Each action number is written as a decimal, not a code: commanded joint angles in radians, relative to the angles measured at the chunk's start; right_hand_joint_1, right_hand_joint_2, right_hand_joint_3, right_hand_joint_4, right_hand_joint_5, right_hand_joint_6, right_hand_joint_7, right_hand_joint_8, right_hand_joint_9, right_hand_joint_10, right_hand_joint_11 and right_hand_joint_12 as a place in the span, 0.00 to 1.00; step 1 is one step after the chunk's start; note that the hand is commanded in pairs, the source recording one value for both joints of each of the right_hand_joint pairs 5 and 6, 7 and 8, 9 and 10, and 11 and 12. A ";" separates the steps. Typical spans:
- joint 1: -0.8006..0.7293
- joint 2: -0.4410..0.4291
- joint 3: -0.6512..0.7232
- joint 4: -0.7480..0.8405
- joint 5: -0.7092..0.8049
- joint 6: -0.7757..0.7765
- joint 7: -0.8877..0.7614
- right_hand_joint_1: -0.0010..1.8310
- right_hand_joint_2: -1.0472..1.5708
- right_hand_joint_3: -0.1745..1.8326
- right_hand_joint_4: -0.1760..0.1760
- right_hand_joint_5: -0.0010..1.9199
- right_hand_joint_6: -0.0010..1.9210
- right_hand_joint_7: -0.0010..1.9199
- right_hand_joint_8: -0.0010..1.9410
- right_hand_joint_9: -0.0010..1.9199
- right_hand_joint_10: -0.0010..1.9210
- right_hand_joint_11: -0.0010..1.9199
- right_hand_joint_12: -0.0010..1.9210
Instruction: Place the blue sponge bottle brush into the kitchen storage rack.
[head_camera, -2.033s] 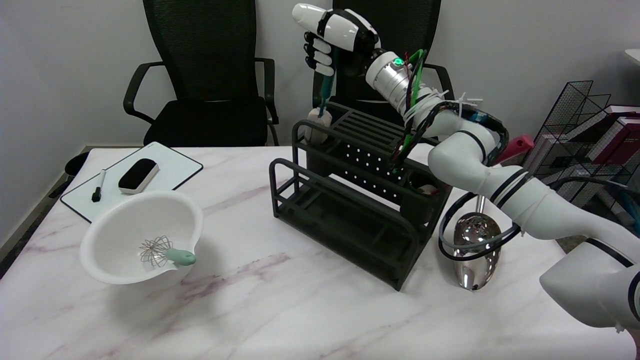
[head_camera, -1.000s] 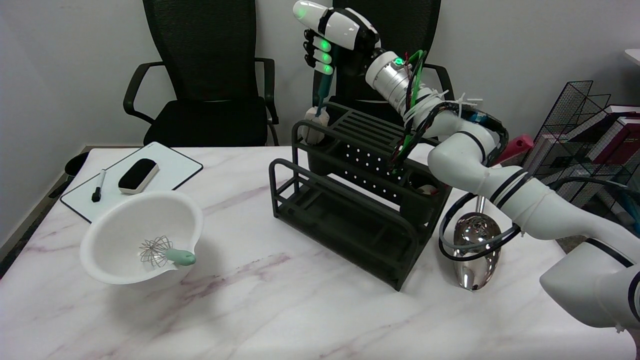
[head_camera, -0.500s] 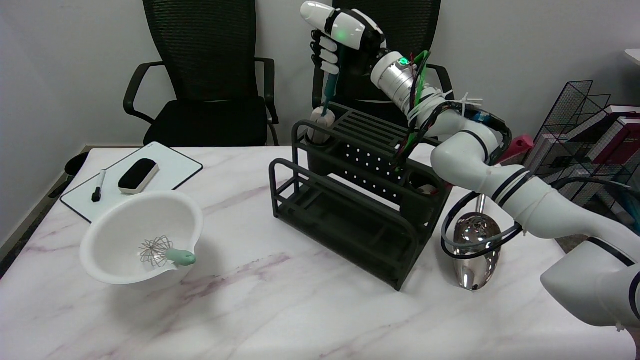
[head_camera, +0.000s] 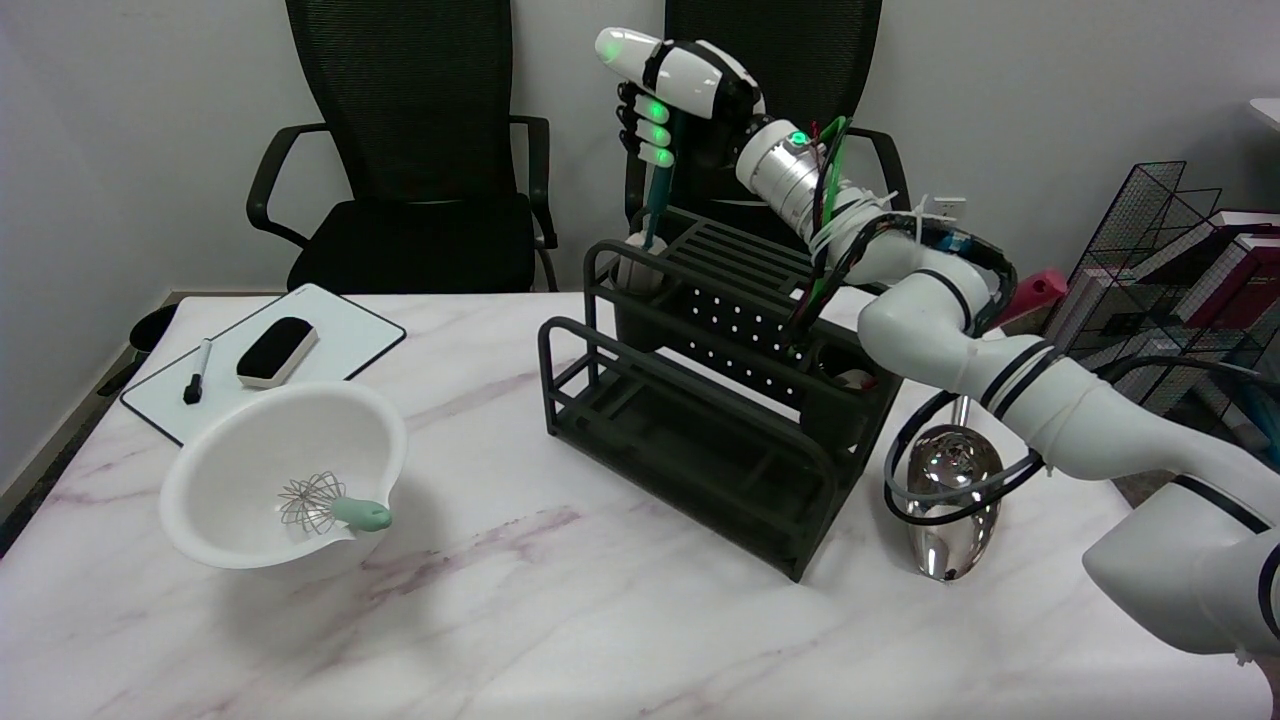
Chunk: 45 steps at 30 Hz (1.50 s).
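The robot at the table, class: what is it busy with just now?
The robot's right hand grips the teal handle of the bottle brush and holds it upright over the black storage rack. The brush's pale sponge head sits at the mouth of the rack's far left cup, partly inside it. The hand has not let go, so the brush is not yet placed. A white bowl with a whisk stands untouched to the left.

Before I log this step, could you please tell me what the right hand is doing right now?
Right hand: closed, holding the bottle brush by its handle, sponge end down in the storage rack.
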 joint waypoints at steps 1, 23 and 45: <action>-0.009 -0.019 -0.026 -0.033 0.004 0.001 0.003 0.55 1.00 0.24 0.50 1.00 1.00 1.00 0.99 1.00 1.00 0.98 0.98; -0.040 -0.033 -0.028 -0.041 0.004 0.056 0.003 0.53 0.91 0.56 0.50 0.64 0.64 0.86 0.85 0.87 0.87 0.80 0.80; -0.190 -0.003 0.141 0.027 -0.021 0.282 -0.008 0.62 0.57 0.79 0.50 0.32 0.32 0.55 0.55 0.45 0.45 0.31 0.31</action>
